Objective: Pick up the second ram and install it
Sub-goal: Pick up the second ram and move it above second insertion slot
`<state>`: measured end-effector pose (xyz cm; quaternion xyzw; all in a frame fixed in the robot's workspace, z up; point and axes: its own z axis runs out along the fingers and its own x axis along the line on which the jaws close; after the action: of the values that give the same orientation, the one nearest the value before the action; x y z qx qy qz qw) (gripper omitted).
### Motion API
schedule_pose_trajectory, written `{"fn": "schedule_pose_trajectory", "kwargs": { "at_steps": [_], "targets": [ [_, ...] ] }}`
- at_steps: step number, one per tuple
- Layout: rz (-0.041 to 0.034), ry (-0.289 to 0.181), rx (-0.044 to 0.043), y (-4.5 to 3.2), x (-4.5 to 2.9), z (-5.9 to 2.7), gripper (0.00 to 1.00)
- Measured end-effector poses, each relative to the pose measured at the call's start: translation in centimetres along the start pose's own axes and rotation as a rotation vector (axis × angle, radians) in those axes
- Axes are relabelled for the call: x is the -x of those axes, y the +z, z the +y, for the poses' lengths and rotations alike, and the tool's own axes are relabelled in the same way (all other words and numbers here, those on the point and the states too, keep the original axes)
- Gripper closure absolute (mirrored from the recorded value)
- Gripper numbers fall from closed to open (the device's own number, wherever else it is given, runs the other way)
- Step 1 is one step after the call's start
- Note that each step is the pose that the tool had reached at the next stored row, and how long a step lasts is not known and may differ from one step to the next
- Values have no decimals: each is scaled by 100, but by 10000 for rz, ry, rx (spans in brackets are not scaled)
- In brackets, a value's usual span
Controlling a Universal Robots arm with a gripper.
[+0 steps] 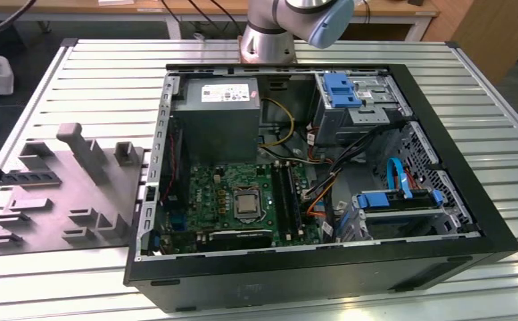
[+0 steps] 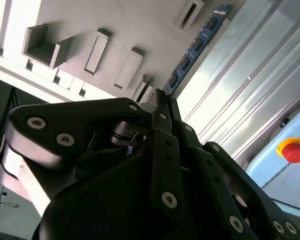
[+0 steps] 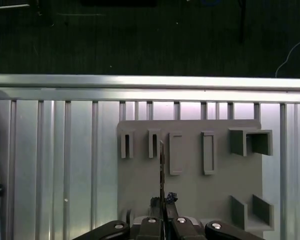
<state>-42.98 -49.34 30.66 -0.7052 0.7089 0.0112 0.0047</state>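
Blue second ram (image 2: 197, 42) clamped tight in the gripper (image 2: 160, 100), above grey fixture plate (image 3: 205, 195).

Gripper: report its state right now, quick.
Gripper: shut on the second ram; the blue stick juts out from between its fingertips, above the grey fixture tray.

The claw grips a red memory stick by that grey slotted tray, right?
Not red: the second wrist view shows the ram stick is blue. The gripper does grip it by the grey slotted tray.
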Motion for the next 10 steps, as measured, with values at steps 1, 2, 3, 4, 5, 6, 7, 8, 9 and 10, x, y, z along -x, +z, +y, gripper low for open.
{"fn": "schedule_pose_trajectory", "kwargs": {
  "at_steps": [1,2,3,4,5,6,7,8,9,10],
  "targets": [
    [0,0,-6,-41,3,0,86],
    [1,0,-11,-78,5,1,86],
    [0,0,-20,-116,9,1,86],
    [0,0,-28,-152,13,2,86],
    [0,-1,-35,-190,17,2,86],
    [0,-1,-43,-227,21,2,86],
    [-1,-1,-51,-262,26,3,86],
    [0,-1,-58,-298,31,3,86],
    [1,-1,-65,-333,35,3,86],
    [0,-2,-74,-364,39,4,86]
  ]
}}
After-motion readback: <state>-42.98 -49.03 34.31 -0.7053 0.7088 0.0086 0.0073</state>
